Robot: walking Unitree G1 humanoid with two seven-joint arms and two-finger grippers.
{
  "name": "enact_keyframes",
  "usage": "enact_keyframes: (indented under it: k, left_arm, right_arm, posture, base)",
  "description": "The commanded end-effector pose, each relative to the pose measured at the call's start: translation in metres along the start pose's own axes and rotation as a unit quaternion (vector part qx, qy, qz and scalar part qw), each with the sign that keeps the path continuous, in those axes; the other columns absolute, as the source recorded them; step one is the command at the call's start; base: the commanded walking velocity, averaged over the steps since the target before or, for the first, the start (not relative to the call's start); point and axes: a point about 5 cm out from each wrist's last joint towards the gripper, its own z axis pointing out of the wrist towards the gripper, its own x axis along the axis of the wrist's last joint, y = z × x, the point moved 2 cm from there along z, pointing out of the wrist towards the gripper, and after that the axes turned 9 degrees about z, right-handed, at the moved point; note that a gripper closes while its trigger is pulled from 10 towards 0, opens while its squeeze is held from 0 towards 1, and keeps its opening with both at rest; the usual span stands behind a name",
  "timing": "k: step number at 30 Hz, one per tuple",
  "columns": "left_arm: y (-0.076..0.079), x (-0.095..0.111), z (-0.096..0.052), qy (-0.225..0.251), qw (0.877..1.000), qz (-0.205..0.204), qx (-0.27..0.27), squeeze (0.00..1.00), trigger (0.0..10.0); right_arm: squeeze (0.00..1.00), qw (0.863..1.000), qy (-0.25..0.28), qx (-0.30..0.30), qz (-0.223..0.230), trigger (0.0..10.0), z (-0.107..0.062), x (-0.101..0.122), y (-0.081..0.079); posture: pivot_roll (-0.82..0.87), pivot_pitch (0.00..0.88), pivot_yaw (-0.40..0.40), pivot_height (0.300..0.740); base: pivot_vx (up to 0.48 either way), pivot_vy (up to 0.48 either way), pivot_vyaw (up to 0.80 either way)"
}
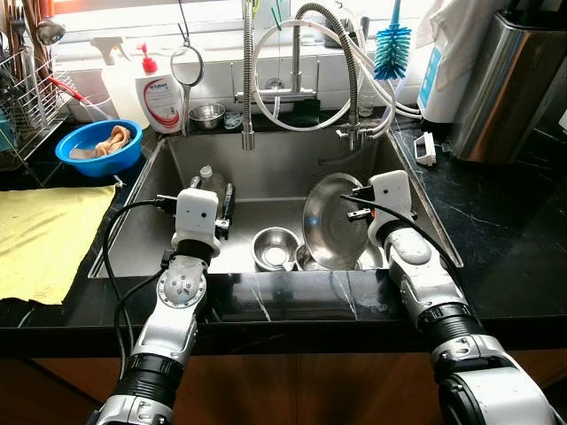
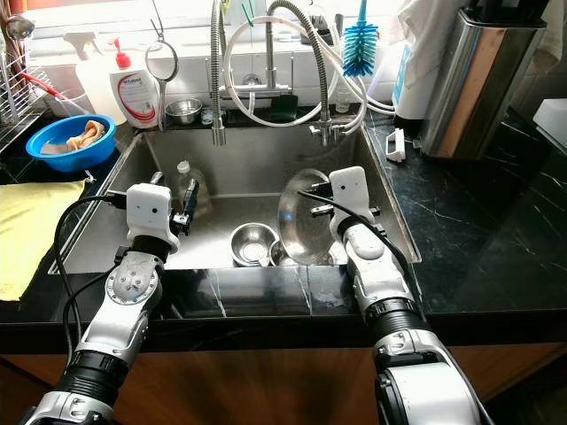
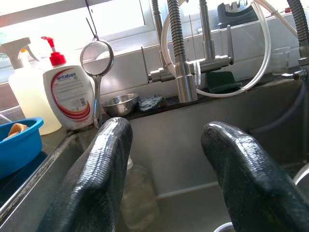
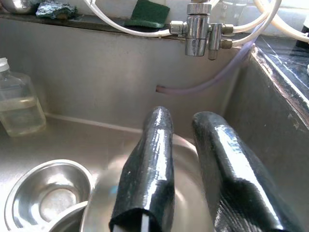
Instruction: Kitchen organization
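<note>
Left eye view: the right end effector (image 1: 354,202) sits at centre right of the frame, inside the steel sink (image 1: 425,208), its two black fingers (image 4: 149,159) pinched on the rim of a large steel plate (image 1: 330,221) that stands tilted on edge in the sink's right half. Just left of the plate, at the centre bottom of the basin, a small steel bowl (image 1: 275,247) rests upright, with more steel ware partly hidden under the plate.

The left end effector (image 1: 226,208) hangs over the left half of the sink, fingers (image 3: 104,169) spread apart and gripping nothing — a clear plastic bottle (image 1: 206,180) stands just beyond them against the sink's back left wall.

Along the upper part of the frame, the coiled spring faucet (image 1: 247,80) and white hoses rise behind the basin. A second small steel bowl (image 1: 206,113) and a white soap dispenser (image 1: 159,97) with a red pump stand on the ledge at upper left. Further left, a blue bowl (image 1: 97,147) sits on the black desk (image 1: 505,239), and a yellow cloth (image 1: 44,235) covers the left edge. A blue bottle brush (image 1: 391,44) stands at upper right.
</note>
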Motion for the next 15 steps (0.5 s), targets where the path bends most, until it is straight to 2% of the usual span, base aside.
enact_keyframes:
  k: [1, 7, 10, 12, 13, 14, 15]
  left_arm:
    - [-0.001, -0.001, 0.0, -0.003, 1.0, 0.01, -0.004, 0.0, 10.0]
    - [-0.001, -0.001, -0.001, -0.004, 1.0, 0.01, -0.004, 0.0, 10.0]
    - [-0.002, -0.001, -0.001, -0.004, 1.0, 0.01, -0.002, 0.0, 10.0]
    - [-0.002, -0.001, -0.002, -0.001, 1.0, 0.008, 0.003, 0.0, 10.0]
    - [-0.002, -0.001, -0.002, -0.001, 1.0, 0.008, 0.003, 0.0, 10.0]
    - [-0.003, -0.001, -0.003, 0.002, 1.0, 0.008, 0.007, 0.0, 10.0]
    - [-0.005, 0.001, -0.005, 0.01, 1.0, 0.006, 0.022, 0.0, 10.0]
  right_arm:
    - [0.0, 1.0, -0.021, 0.002, 0.003, 10.0, -0.002, -0.013, -0.004]
    - [0.0, 1.0, -0.007, -0.006, 0.005, 10.0, -0.002, -0.009, 0.0]
    - [0.0, 0.998, 0.059, -0.01, 0.013, 10.0, -0.004, 0.011, -0.002]
    - [0.0, 0.992, 0.12, -0.008, 0.038, 10.0, -0.008, 0.029, -0.007]
    - [0.0, 0.992, 0.12, -0.008, 0.038, 10.0, -0.008, 0.029, -0.007]
    - [0.0, 0.99, 0.136, -0.007, 0.041, 10.0, -0.01, 0.033, -0.009]
    - [0.0, 0.983, 0.176, -0.005, 0.05, 10.0, -0.015, 0.043, -0.013]
  posture:
    - [-0.11, 0.0, 0.056, 0.74]
    - [-0.11, 0.0, 0.057, 0.74]
    - [-0.11, 0.0, 0.058, 0.74]
    - [-0.12, 0.0, 0.061, 0.74]
    - [-0.12, 0.0, 0.061, 0.74]
    - [-0.12, 0.0, 0.06, 0.74]
    - [-0.12, 0.0, 0.06, 0.74]
  base:
    - [0.0, 0.0, 0.0]
    - [0.0, 0.0, 0.0]
    - [0.0, 0.0, 0.0]
    - [0.0, 0.0, 0.0]
    - [0.0, 0.0, 0.0]
    - [0.0, 0.0, 0.0]
    - [0.0, 0.0, 0.0]
